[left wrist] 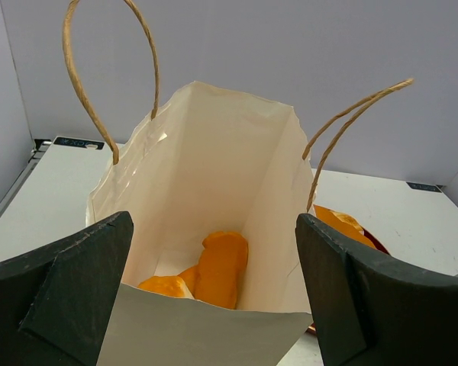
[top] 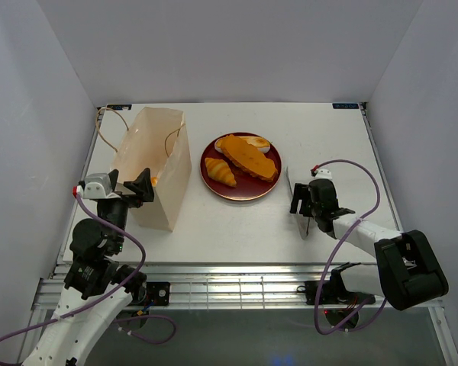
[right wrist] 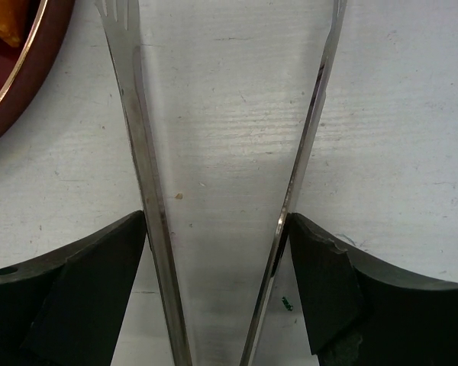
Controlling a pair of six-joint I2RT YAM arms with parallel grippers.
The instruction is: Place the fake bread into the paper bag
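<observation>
The paper bag (top: 159, 164) stands open at the left, its cord handles up. In the left wrist view the bag (left wrist: 214, 152) holds orange fake bread (left wrist: 217, 267) at its bottom. My left gripper (top: 141, 187) is open at the bag's near rim, its fingers (left wrist: 69, 290) wide apart either side of the near wall. A croissant (top: 220, 171), a long flat loaf (top: 249, 158) and a paler pastry (top: 257, 141) lie on the dark red plate (top: 244, 195). My right gripper (top: 305, 200) is open around the metal tongs (right wrist: 141, 152), right of the plate, low over the table.
The white table (top: 237, 225) is walled by grey panels at the back and sides. The plate's rim (right wrist: 23, 84) shows at the top left of the right wrist view. A purple cable (top: 359, 171) loops above the right arm.
</observation>
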